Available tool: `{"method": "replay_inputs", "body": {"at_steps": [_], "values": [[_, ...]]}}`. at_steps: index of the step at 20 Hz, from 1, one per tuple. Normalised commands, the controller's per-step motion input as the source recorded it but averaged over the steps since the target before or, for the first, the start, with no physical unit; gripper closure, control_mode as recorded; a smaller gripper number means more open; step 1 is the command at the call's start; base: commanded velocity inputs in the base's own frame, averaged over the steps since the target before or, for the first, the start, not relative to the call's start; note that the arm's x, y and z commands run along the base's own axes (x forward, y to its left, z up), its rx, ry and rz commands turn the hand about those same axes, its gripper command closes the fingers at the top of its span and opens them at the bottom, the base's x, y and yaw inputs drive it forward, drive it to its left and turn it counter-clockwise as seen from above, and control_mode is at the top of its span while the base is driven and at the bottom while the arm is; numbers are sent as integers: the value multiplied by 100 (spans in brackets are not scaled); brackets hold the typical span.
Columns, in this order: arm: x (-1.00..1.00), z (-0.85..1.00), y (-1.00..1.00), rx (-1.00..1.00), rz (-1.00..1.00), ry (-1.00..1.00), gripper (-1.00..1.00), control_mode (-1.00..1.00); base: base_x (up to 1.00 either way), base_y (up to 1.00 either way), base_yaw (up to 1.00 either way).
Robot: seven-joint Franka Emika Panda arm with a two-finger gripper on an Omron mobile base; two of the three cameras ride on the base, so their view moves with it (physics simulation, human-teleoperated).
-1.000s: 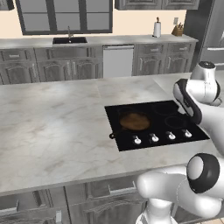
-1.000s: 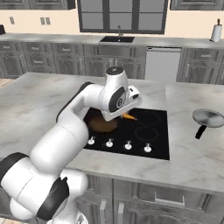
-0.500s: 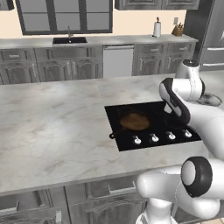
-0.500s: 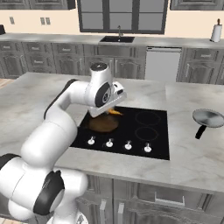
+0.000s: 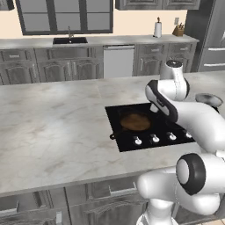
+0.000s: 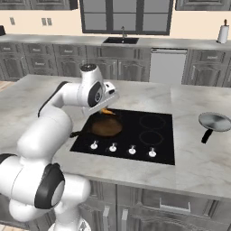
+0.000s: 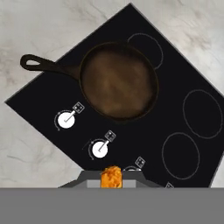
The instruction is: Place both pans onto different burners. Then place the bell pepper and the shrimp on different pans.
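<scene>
**Shrimp over the stove, skillet just ahead**

Gripper [image 7: 112, 177] is clamped narrow on a small orange piece, which you can take for the shrimp [image 7: 111, 176]; it sits pinched between the tips at the bottom of the hand view. From the right base view the same orange bit [image 6: 107, 111] hangs under the hand, above the black cooktop [image 6: 155, 143].

Cast-iron skillet [image 7: 119, 81] rests on a burner at the cooktop's left side, brown inside bare, short handle [image 7: 41, 64] pointing off toward the counter edge. In the hand view it lies ahead of the fingertips, past the row of white knobs [image 7: 66, 119]. So the held piece is above the knob strip, short of the pan's rim, not yet over the bowl.

Steel pan [image 6: 214, 122] is on the marble to the right, well apart from the cooktop, not on any burner.

Your coming move, as I judge it: carry the hand forward over the skillet's centre, lower, then release. No bell pepper is visible.
</scene>
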Motion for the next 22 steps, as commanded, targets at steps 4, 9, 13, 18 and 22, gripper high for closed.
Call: {"method": "replay_inputs", "body": {"at_steps": [4, 9, 13, 18, 22], "values": [[55, -4, 20, 1, 0, 0, 100, -100, 0, 0, 0], [41, -13, 26, 0, 0, 0, 100, -100, 0, 0, 0], [13, -19, 25, 0, 0, 0, 100, -100, 0, 0, 0], [0, -24, 9, 0, -2, 0, 100, -100, 0, 0, 0], [3, -36, 0, 0, -4, 0, 100, -100, 0, 0, 0]]}}
